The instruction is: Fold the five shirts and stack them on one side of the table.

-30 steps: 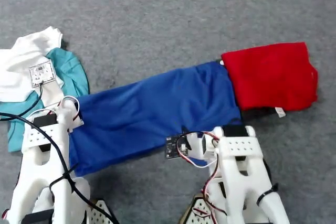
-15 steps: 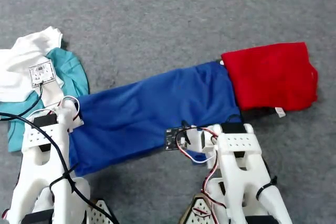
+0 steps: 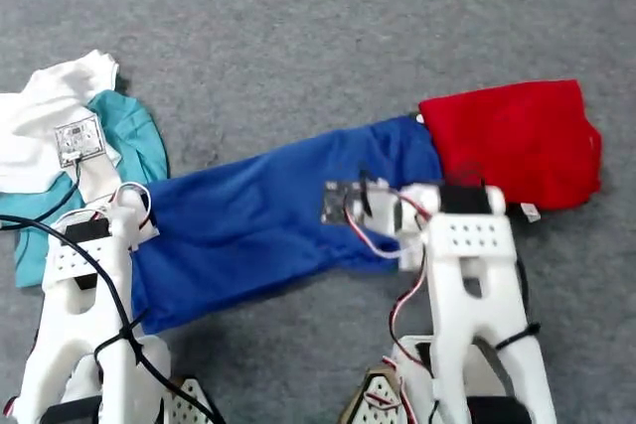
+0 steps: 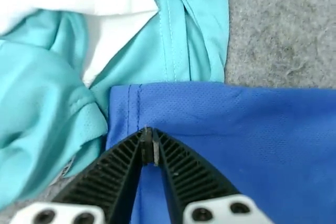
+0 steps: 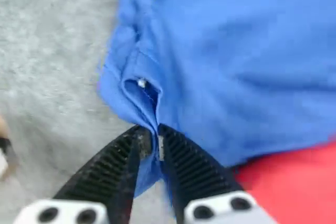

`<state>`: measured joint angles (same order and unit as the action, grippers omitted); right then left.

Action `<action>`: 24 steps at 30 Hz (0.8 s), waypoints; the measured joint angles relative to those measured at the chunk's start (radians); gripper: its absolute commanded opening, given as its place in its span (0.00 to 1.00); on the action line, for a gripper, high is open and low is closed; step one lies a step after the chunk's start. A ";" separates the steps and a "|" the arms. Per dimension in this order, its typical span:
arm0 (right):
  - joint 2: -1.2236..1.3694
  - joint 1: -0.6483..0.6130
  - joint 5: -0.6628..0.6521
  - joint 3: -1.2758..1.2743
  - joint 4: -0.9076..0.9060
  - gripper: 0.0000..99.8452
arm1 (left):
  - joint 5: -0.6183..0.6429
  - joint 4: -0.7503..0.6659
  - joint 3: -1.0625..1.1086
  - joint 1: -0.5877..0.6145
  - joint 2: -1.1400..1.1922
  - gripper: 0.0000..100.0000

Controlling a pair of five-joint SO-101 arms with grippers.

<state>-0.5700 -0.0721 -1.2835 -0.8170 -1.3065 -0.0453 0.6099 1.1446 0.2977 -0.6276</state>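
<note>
Blue shirt [image 3: 278,220]; red shirt [image 3: 517,141]

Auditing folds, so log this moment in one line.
left pincer: shut on blue shirt | right pincer: shut on blue shirt | red shirt: folded

table [image 3: 298,47]: grey, felt-like surface
blue shirt [image 3: 248,220]: spread slantwise across the middle, one end touching the red shirt
red shirt [image 3: 517,141]: folded, right side
teal shirt [image 3: 144,146]: crumpled, left edge
white shirt [image 3: 40,111]: overlapping the teal shirt

The blue shirt [image 3: 268,220] was matt, fine-mesh cloth; the teal shirt [image 4: 47,103], smoother cloth with a faint sheen; the red shirt [image 3: 517,141], matt cloth. The worktop [image 3: 298,57] wore rough grey felt. My left tool [image 4: 148,141] and right tool [image 5: 152,144] had ribbed matt-black plastic fingers [image 4: 118,169].
</note>
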 measured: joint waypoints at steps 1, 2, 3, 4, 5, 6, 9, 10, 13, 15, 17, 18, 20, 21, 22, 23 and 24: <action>0.021 -0.026 0.014 0.061 -0.021 0.00 | 0.000 0.000 0.000 0.000 0.000 0.02; 0.048 -0.051 0.025 0.123 -0.040 0.00 | 0.000 0.000 0.000 0.000 0.000 0.02; 0.080 -0.075 0.029 0.181 -0.055 0.00 | 0.000 0.000 0.000 0.000 0.000 0.02; 0.118 -0.095 0.031 0.242 -0.063 0.00 | 0.000 0.000 0.000 0.000 0.000 0.02; 0.164 -0.109 0.034 0.299 -0.066 0.00 | 0.000 0.000 0.000 0.000 0.000 0.02; 0.215 -0.120 0.034 0.354 -0.069 0.00 | 0.000 0.000 0.002 0.000 0.000 0.02; 0.393 -0.152 0.034 0.512 -0.078 0.00 | 0.000 0.000 0.002 0.000 0.000 0.02; 0.448 -0.164 0.034 0.557 -0.080 0.00 | 0.000 0.000 0.002 0.000 0.000 0.02; 0.614 -0.203 0.008 0.671 -0.081 0.00 | 0.000 0.000 0.002 0.000 0.000 0.02; 0.704 -0.232 0.000 0.721 -0.081 0.01 | 0.000 0.000 0.002 0.000 0.000 0.02; 0.779 -0.252 -0.003 0.756 -0.081 0.08 | 0.000 0.000 0.002 0.000 0.000 0.02; 0.809 -0.256 -0.003 0.773 -0.081 0.14 | 0.000 0.000 0.002 0.000 0.000 0.02; 0.842 -0.256 0.000 0.806 -0.081 0.23 | 0.000 0.000 0.002 0.000 0.000 0.02; 0.847 -0.255 0.018 0.822 -0.077 0.26 | 0.000 0.000 0.002 0.000 0.000 0.02; 0.848 -0.253 0.041 0.841 -0.064 0.28 | 0.000 0.000 0.002 0.000 0.000 0.02; 0.848 -0.249 0.058 0.862 -0.054 0.28 | 0.000 0.000 0.002 0.000 0.000 0.02; 0.848 -0.239 0.068 0.884 -0.049 0.27 | 0.000 0.000 0.002 0.000 0.000 0.02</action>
<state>0.2785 -0.3115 -1.2160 0.0667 -1.3556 -0.0453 0.6099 1.1462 0.2977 -0.6276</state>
